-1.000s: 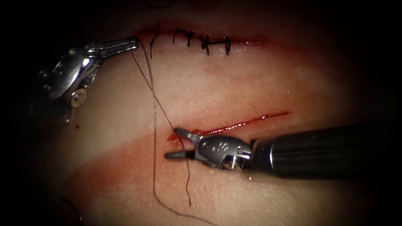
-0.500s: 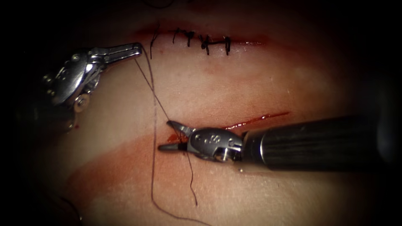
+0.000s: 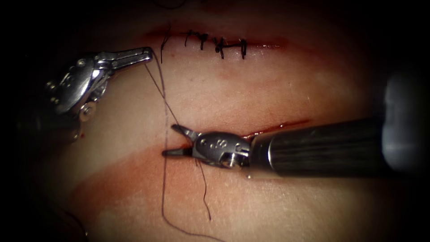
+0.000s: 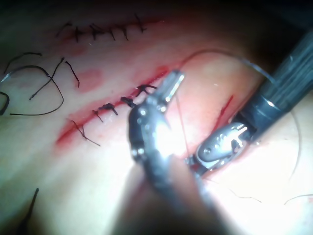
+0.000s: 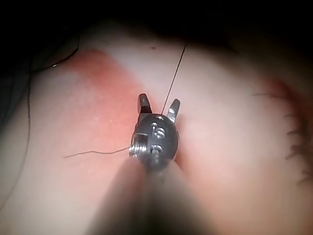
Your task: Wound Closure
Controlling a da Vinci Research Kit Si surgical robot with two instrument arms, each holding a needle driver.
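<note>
Right tool [image 3: 175, 141] lies at the left end of the open cut [image 3: 275, 129], jaws spread in a clear V and gripping nothing. A taut strand of thread [image 3: 161, 96] runs from the far left straight down into that open V, and the right wrist view shows the same line passing between the two jaws [image 5: 159, 107]. Over the last second this tool has slid left along the cut, jaws open all the way.

Left tool [image 3: 145, 54] sits far and to the left, just left of the stitched cut [image 3: 215, 42], jaws closed on the thread near their tips; it has hardly moved. From there one strand goes tight to the cut's left end, while another hangs slack toward the near side and curls right. A short loose tail [image 3: 204, 192] trails near of the right tool.

I cannot pick out the needle, so I cannot say where it is or whether it sits in the tissue [image 3: 277, 85].

Risks, as I judge them: the right tool can cut, and with the strand lying between its jaws, closing in the wrong place could sever working thread. Hard tension from the left tool could also tear the cut's edge. The slack loop nearby could snag on a jaw.
</note>
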